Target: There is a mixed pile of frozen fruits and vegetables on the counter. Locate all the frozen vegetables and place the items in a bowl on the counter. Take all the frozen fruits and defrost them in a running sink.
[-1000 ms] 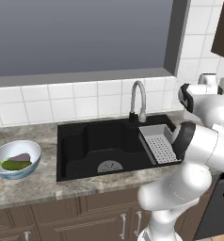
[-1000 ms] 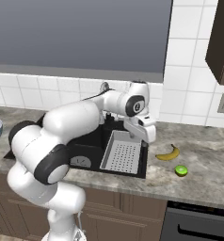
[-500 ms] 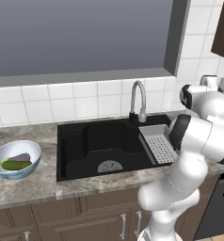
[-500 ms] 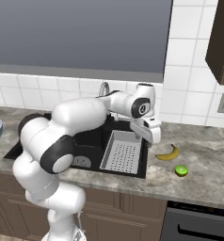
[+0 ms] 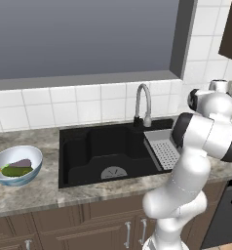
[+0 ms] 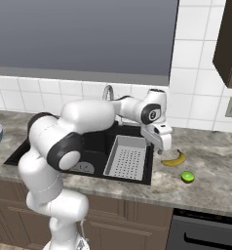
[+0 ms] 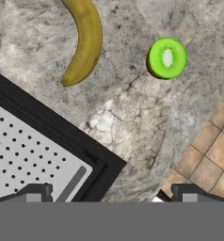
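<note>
My gripper (image 6: 160, 149) hangs open and empty over the right rim of the black sink (image 6: 95, 147), above the grey perforated tray (image 6: 126, 157). In the hand view its fingertips (image 7: 36, 194) stand wide apart over the tray corner (image 7: 29, 157). Two frozen fruits lie on the counter (image 6: 213, 181) just right of the gripper: a yellow banana (image 6: 174, 159) (image 7: 85, 40) and a cut bright green kiwi (image 6: 187, 177) (image 7: 166, 58). Far left, the bowl (image 5: 29, 155) holds the frozen vegetables: a dark green cucumber (image 5: 14, 171) and a grey-purple eggplant (image 5: 21, 163).
A curved chrome faucet (image 5: 143, 104) rises behind the sink (image 5: 96, 146). Tiled wall backs the counter (image 5: 40, 188). In the hand view the counter's front edge drops to orange floor tiles (image 7: 212, 155). A dark upper cabinet (image 6: 229, 39) hangs at the right.
The arm has swung the open gripper rightward and slightly down, from over the tray toward the sink's right rim near the banana. Nothing else has moved.
</note>
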Robot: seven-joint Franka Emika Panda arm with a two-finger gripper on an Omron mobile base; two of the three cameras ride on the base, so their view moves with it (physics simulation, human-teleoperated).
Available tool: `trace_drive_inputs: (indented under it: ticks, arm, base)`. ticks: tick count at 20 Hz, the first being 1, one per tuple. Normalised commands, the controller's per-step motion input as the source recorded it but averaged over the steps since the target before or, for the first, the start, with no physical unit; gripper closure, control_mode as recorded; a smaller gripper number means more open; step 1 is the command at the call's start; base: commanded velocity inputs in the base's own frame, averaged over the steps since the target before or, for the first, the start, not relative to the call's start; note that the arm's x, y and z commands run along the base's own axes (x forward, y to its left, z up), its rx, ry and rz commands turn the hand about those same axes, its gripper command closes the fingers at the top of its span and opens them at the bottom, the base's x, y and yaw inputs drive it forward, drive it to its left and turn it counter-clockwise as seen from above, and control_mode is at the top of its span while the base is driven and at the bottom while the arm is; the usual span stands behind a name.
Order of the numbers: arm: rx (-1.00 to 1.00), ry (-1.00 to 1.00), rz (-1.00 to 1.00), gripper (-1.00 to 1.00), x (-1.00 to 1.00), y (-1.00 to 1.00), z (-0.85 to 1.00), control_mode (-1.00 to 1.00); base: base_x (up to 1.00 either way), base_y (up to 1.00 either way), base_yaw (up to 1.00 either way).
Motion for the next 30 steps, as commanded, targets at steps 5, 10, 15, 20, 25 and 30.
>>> trace_drive_inputs:
  ticks: [5, 10, 15, 20, 25, 30]
  arm:
    - [0.0, 0.0, -0.03, -1.0, 0.11, -0.17, -0.08, -1.0]
    - [0.0, 0.0, -0.02, -1.0, 0.1, -0.14, -0.11, -1.0]
    - [0.0, 0.0, -0.02, -1.0, 0.13, -0.14, -0.13, -1.0]
    - [0.0, 0.0, -0.01, -1.0, 0.13, -0.13, -0.12, -1.0]
    - [0.0, 0.0, -0.01, -1.0, 0.13, -0.14, -0.11, -1.0]
    - [0.0, 0.0, -0.01, -1.0, 0.15, -0.14, -0.12, -1.0]
  base:
    - [0.0, 0.0, 0.0]
    - [0.0, 0.0, 0.0]
    - [0.0, 0.0, 0.0]
    - [0.0, 0.0, 0.0]
    - [0.0, 0.0, 0.0]
    - [0.0, 0.0, 0.0]
